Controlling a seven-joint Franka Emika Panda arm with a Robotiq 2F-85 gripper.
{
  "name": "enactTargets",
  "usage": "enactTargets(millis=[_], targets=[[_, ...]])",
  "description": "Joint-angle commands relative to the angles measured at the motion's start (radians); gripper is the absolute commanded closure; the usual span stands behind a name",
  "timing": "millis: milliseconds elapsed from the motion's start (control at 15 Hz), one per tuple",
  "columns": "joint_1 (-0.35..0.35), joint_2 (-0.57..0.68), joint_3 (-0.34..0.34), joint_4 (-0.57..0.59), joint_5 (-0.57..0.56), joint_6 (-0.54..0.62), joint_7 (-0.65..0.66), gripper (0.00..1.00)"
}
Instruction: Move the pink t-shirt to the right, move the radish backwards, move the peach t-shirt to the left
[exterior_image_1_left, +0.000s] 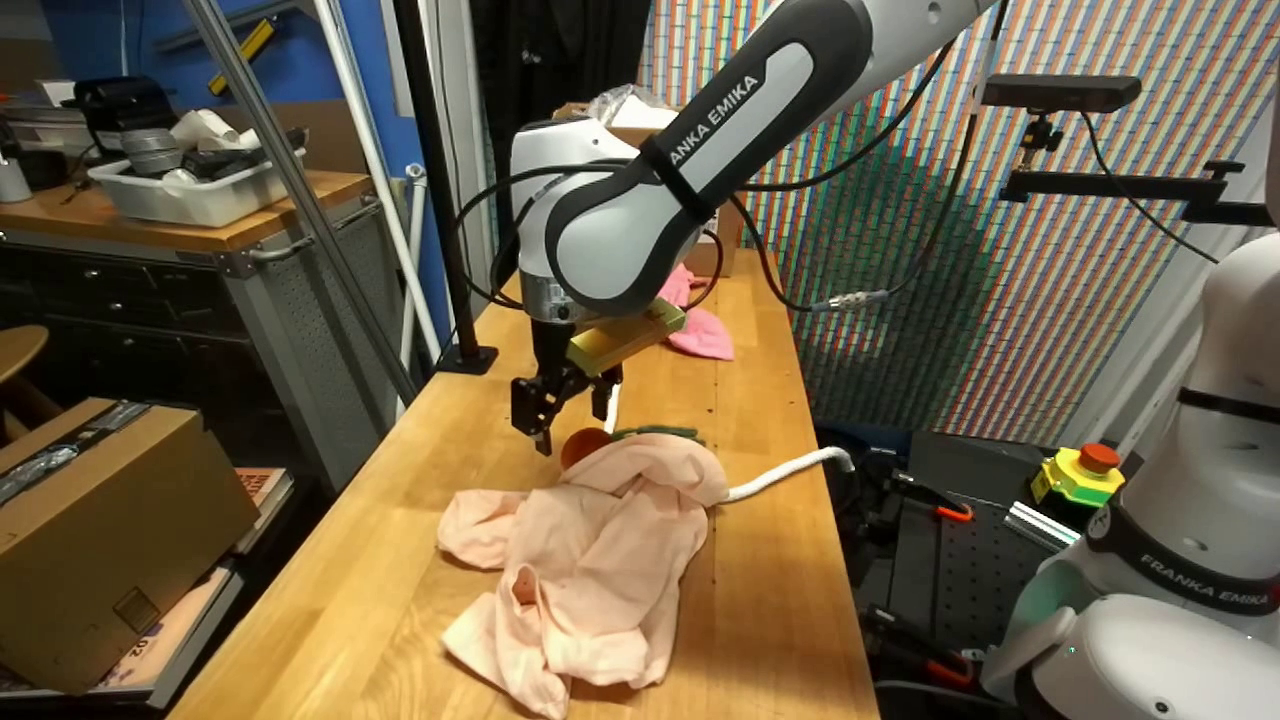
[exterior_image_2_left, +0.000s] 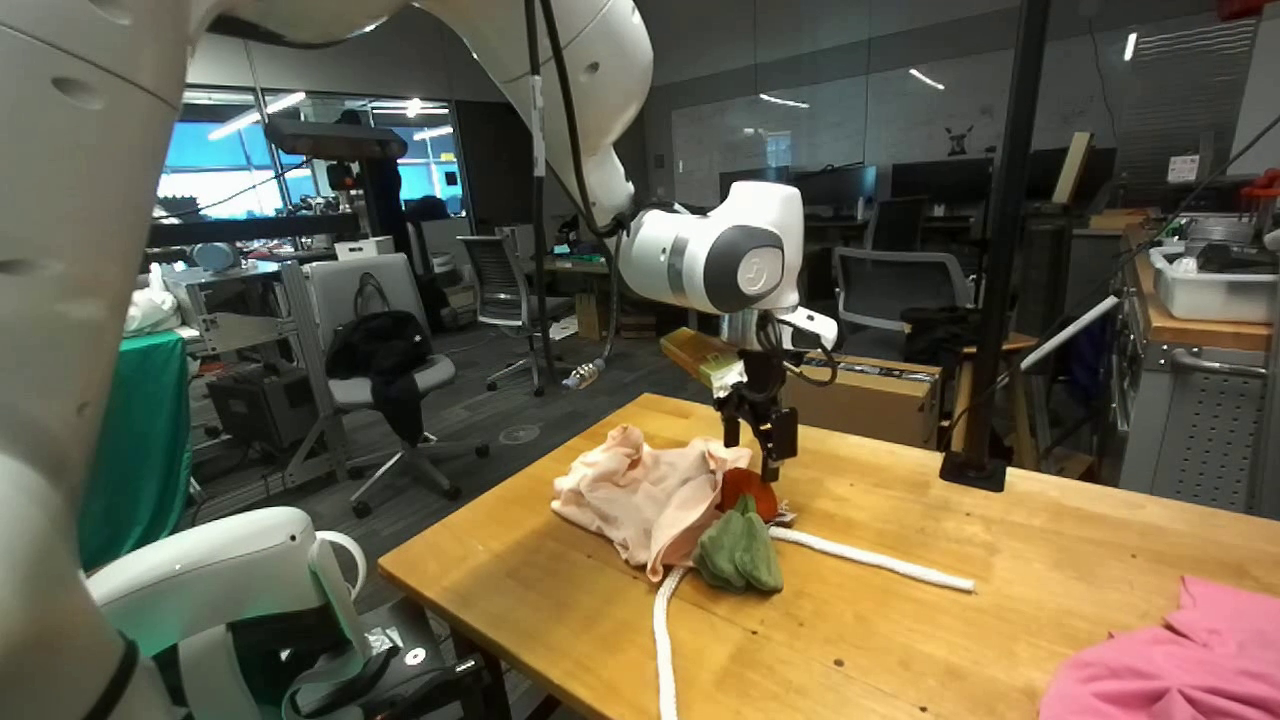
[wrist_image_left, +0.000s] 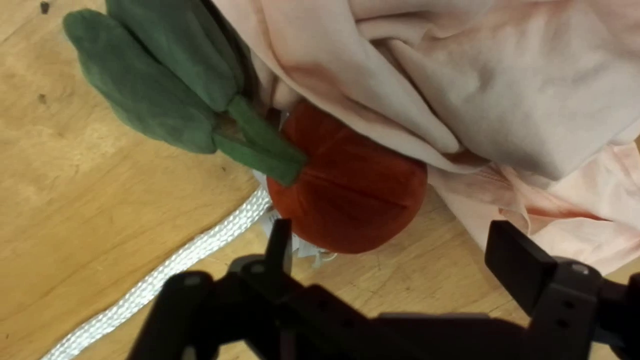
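Claw spread wide, empty, presumably to straddle the plush radish. Peach t-shirt laps its edge; pinning unclear.

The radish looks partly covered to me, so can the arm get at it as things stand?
Probably yes: the open gripper hangs close to the radish, whose gripper-facing side is uncovered. The peach t-shirt overlaps its far side, though, so a grip might catch that too.

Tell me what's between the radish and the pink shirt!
A white cord runs from the radish toward the pink shirt; past its end there's wooden table. That shows in an exterior view.
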Motion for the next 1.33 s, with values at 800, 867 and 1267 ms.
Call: enactTargets(millis=[800,867,1267], targets=[[0.011,-0.02,-0.003,-0.067,0.022,-0.02,0.031,0.0],[0.011,-0.019,-0.001,-0.072,0.024,-0.017,0.028,0.0],[0.019,-0.021,-0.005,-0.085,0.003,0.015,0.024,0.0]])
